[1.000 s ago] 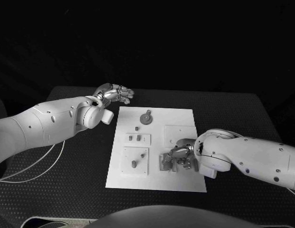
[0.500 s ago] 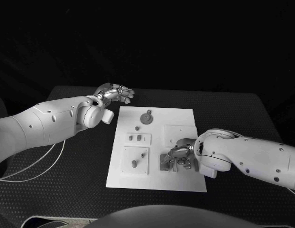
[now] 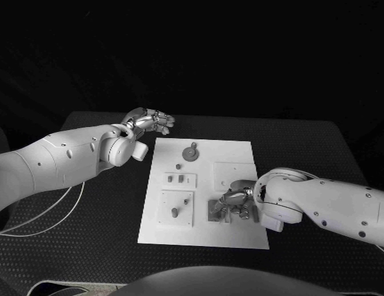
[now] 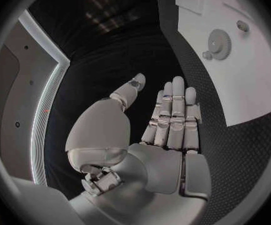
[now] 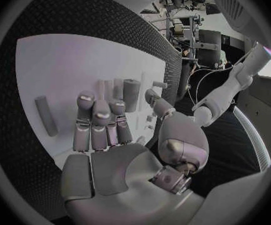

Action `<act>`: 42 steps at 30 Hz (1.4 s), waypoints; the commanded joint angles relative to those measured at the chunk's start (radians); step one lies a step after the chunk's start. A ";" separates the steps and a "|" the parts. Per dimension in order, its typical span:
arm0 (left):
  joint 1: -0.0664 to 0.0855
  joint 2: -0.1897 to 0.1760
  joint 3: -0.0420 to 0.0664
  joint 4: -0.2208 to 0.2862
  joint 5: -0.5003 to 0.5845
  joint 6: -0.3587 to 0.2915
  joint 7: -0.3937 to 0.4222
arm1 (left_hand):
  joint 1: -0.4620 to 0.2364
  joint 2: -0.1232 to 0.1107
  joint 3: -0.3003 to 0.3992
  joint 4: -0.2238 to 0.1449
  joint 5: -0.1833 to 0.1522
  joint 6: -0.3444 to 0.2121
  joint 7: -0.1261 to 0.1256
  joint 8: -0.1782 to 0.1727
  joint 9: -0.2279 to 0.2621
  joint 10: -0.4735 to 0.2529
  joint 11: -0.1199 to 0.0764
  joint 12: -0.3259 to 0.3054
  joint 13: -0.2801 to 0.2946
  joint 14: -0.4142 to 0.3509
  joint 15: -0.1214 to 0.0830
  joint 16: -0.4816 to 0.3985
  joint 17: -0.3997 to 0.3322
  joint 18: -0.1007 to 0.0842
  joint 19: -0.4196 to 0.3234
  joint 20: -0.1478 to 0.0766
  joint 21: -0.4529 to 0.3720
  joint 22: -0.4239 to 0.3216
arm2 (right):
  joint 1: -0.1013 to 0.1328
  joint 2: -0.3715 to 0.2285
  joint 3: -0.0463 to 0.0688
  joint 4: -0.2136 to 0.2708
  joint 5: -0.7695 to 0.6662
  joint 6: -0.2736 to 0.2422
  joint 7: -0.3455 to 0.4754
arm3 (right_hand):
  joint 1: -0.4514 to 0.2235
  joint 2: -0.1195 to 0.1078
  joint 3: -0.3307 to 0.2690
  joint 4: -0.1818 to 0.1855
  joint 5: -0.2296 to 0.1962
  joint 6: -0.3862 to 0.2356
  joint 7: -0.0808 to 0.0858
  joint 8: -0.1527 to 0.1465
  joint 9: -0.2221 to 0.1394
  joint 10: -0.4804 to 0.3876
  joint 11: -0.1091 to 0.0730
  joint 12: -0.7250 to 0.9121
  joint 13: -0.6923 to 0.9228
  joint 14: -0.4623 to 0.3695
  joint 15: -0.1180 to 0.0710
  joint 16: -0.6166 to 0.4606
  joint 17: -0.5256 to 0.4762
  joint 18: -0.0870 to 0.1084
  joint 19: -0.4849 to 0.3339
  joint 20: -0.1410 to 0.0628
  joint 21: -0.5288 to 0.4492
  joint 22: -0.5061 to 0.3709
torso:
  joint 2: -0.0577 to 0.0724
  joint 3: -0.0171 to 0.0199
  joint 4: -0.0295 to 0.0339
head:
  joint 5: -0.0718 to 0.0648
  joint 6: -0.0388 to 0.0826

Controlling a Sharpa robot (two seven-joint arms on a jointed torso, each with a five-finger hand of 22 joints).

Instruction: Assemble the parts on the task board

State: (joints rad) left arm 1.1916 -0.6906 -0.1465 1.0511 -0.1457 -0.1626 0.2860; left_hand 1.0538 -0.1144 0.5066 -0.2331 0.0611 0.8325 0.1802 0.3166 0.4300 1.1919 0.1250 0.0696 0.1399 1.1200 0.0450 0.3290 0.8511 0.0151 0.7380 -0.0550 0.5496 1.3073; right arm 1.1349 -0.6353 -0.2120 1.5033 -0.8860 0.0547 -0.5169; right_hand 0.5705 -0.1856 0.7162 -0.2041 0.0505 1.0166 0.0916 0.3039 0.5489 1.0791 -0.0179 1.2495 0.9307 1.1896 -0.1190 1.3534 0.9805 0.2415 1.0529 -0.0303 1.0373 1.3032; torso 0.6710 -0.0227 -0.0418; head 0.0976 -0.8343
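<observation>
The task board (image 3: 205, 191) lies in the middle of the table (image 3: 85, 234). The left hand (image 3: 152, 120) hovers released beyond its far left corner. The right hand (image 3: 232, 202) is over the near right parts (image 3: 174, 213), fingers extended, grasping nothing.

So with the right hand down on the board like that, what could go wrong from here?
The right hand hovers low over grey parts near the task board edge; its fingers look empty, so closing now might knock pieces aside. The left hand is open off the board and cannot steady it if it slides.
</observation>
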 commanded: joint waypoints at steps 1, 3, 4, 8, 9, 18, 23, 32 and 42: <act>0.000 0.001 0.001 0.001 0.005 0.016 0.005 | -0.008 0.000 0.000 0.005 -0.004 -0.003 0.002 0.006 -0.001 0.003 0.000 0.002 -0.002 0.003 0.001 -0.006 0.001 0.003 -0.001 0.002 -0.006 0.019 | -0.001 -0.010 -0.001 0.002 -0.051 -0.023 0.037 | 0.014 0.004 0.001 0.001 -0.002 -0.002 0.002 -0.002 0.001 -0.005 0.001 -0.003 0.001 -0.004 -0.002 -0.006 0.002 0.020 -0.005 0.001 -0.001 -0.001 | 0.000 0.0010 0.0000 | -0.001 0.004; 0.000 0.001 0.001 0.001 0.005 0.015 0.005 | -0.007 0.000 0.000 0.005 -0.004 -0.003 0.002 0.006 -0.001 0.003 0.000 0.002 -0.002 0.003 0.001 -0.006 0.001 0.003 -0.001 0.001 -0.006 0.019 | -0.001 -0.008 -0.001 0.008 -0.092 -0.014 0.043 | 0.035 0.002 0.004 -0.009 -0.002 -0.001 0.002 -0.001 0.003 -0.003 0.001 -0.002 0.002 -0.003 -0.002 -0.006 0.002 0.020 -0.004 0.000 0.000 -0.002 | 0.000 0.0006 -0.0004 | -0.002 0.005; 0.000 0.002 0.001 0.001 0.005 0.016 0.005 | -0.007 0.000 0.000 0.005 -0.004 -0.003 0.002 0.006 -0.001 0.003 0.000 0.002 -0.002 0.003 0.001 -0.006 0.001 0.003 -0.001 0.001 -0.006 0.019 | -0.001 -0.006 -0.001 0.010 -0.102 -0.002 0.042 | 0.074 -0.011 0.006 -0.038 -0.002 0.001 0.001 0.001 0.005 0.000 -0.001 0.000 0.004 -0.001 -0.003 -0.005 0.003 0.020 -0.002 -0.003 0.003 -0.001 | 0.000 0.0007 -0.0005 | -0.001 0.005; 0.000 0.004 0.001 0.002 0.005 0.017 0.005 | -0.007 0.001 0.000 0.006 -0.004 -0.003 0.002 0.006 -0.002 0.003 0.000 0.002 -0.002 0.003 0.001 -0.006 0.001 0.003 -0.001 0.001 -0.006 0.019 | -0.001 -0.002 -0.001 0.012 -0.142 0.018 0.034 | 0.137 -0.001 -0.032 -0.081 0.001 0.004 0.000 0.003 0.009 0.002 -0.001 -0.001 0.007 0.002 -0.004 -0.008 0.005 0.020 -0.002 -0.001 0.004 -0.004 | 0.001 0.0006 0.0013 | -0.002 0.004; 0.000 0.004 0.001 0.001 0.005 0.016 0.005 | -0.007 0.001 0.000 0.006 -0.004 -0.003 0.002 0.006 -0.002 0.003 0.000 0.002 -0.002 0.003 0.001 -0.006 0.001 0.003 -0.001 0.001 -0.006 0.019 | -0.001 -0.002 -0.001 0.012 -0.155 0.023 0.032 | 0.147 -0.003 -0.036 -0.082 0.000 0.004 0.000 0.003 0.009 0.003 -0.001 -0.002 0.007 0.002 -0.004 -0.009 0.005 0.020 -0.002 -0.001 0.004 -0.004 | 0.001 0.0006 0.0013 | -0.002 0.004; 0.000 0.002 0.001 0.002 0.005 0.016 0.005 | -0.007 0.001 0.000 0.006 -0.004 -0.003 0.002 0.006 -0.002 0.003 0.000 0.002 -0.002 0.003 0.001 -0.006 0.001 0.003 -0.001 0.001 -0.006 0.019 | -0.002 -0.003 -0.002 0.021 -0.190 0.049 0.028 | 0.175 -0.041 -0.077 -0.082 0.001 0.003 0.001 0.000 0.008 0.000 0.000 -0.005 0.009 0.000 -0.002 -0.012 0.007 0.020 -0.006 0.003 0.002 -0.007 | 0.000 0.0000 0.0001 | -0.001 0.001; 0.000 0.002 0.001 0.002 0.005 0.016 0.005 | -0.008 0.001 0.000 0.006 -0.004 -0.003 0.002 0.006 -0.002 0.003 0.000 0.002 -0.002 0.003 0.001 -0.006 0.001 0.003 -0.001 0.002 -0.006 0.019 | -0.005 -0.002 -0.002 0.020 -0.219 0.036 0.017 | 0.176 -0.039 -0.092 -0.080 0.000 0.003 0.001 -0.001 0.009 0.000 0.000 -0.006 0.010 -0.001 -0.002 -0.013 0.008 0.020 -0.007 0.005 0.001 -0.008 | 0.000 0.0000 0.0001 | -0.003 0.002; 0.000 0.002 0.001 0.002 0.005 0.016 0.004 | -0.008 0.001 0.000 0.007 -0.004 -0.003 0.002 0.006 -0.002 0.003 0.000 0.002 -0.002 0.003 0.001 -0.006 0.001 0.003 -0.001 0.002 -0.006 0.019 | -0.006 0.004 -0.003 0.018 -0.216 0.061 0.004 | 0.160 -0.015 -0.106 -0.060 -0.002 0.010 -0.002 0.001 0.010 0.006 -0.003 -0.006 0.011 0.004 -0.005 -0.012 0.010 0.020 -0.002 0.004 0.001 -0.013 | 0.000 -0.0004 0.0003 | -0.002 0.001; 0.000 0.001 0.001 0.002 0.005 0.016 0.005 | -0.009 0.002 0.000 0.008 -0.004 -0.003 0.002 0.007 -0.002 0.003 0.000 0.002 -0.002 0.003 0.001 -0.007 0.002 0.003 -0.001 0.002 -0.006 0.019 | -0.008 0.007 -0.007 0.018 -0.251 0.051 0.000 | 0.166 0.000 -0.103 -0.058 0.000 0.019 -0.005 0.004 0.011 0.014 -0.006 -0.006 0.011 0.010 -0.008 -0.011 0.011 0.020 0.002 0.000 0.003 -0.015 | 0.000 -0.0008 0.0011 | -0.002 -0.001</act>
State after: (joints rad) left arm 1.1916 -0.6902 -0.1466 1.0506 -0.1457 -0.1604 0.2840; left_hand 1.0538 -0.1144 0.5067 -0.2332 0.0611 0.8325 0.1802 0.3166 0.4293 1.1919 0.1250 0.0696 0.1400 1.1200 0.0450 0.3290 0.8515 0.0151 0.7380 -0.0550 0.5496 1.3077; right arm 1.1358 -0.6294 -0.2118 1.5216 -1.1086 0.0767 -0.5017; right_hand 0.7335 -0.1959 0.6126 -0.2662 0.0504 1.0286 0.0843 0.3070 0.5610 1.0870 -0.0249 1.2495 0.9405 1.1984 -0.1209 1.3418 0.9895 0.2420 1.0518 -0.0285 1.0371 1.2894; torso 0.6711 -0.0233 -0.0413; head 0.0955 -0.8341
